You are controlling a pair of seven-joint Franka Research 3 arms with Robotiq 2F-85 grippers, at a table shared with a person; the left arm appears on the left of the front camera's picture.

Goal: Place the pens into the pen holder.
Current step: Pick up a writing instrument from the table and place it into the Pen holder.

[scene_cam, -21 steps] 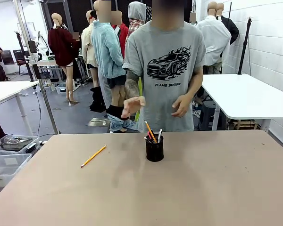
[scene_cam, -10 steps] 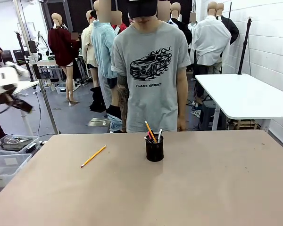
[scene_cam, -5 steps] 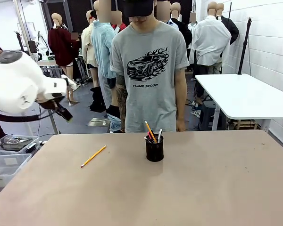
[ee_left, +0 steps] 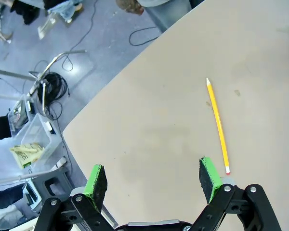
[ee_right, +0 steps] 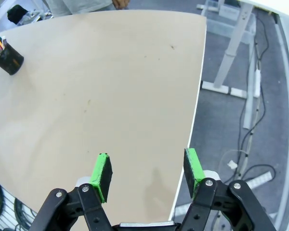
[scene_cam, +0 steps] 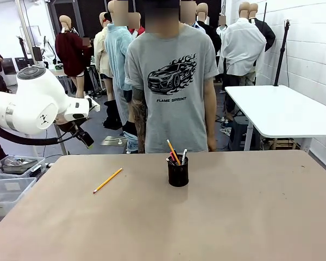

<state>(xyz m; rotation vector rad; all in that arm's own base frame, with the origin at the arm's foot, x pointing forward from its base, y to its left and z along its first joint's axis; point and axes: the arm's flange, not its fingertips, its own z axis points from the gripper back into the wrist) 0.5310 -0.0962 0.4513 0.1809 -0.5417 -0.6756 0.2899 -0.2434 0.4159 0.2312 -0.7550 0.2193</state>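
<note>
Table [scene_cam: 250,217]: loose pencil [scene_cam: 107,180], pen holder [scene_cam: 178,173]; bins [scene_cam: 8,187] beside.

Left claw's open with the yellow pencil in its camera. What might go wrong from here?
1. The yellow pencil lies flat on the table; the open left claw may scrape the tabletop or set the pencil rolling instead of pinching it.
2. The pen holder already has pens leaning in it; another may snag on them or tip the holder.
3. The person stands at the far edge close to the holder, near the arm's likely path.
</note>
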